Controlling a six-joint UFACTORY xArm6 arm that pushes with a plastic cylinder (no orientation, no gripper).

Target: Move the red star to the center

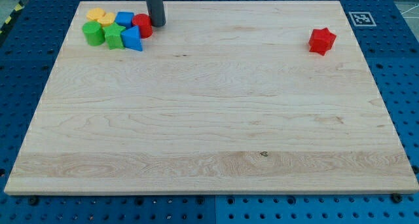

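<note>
Near the board's right edge sits the red star [322,40], my tip [156,24] far left.

My tip [156,24] touches the red block [142,25] in the cluster at its left; rightward, bare table [209,119] runs unobstructed to the red star [322,40].

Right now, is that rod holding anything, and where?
Nothing is held. My tip only rests beside the red block in the cluster, far from the red star.
</note>
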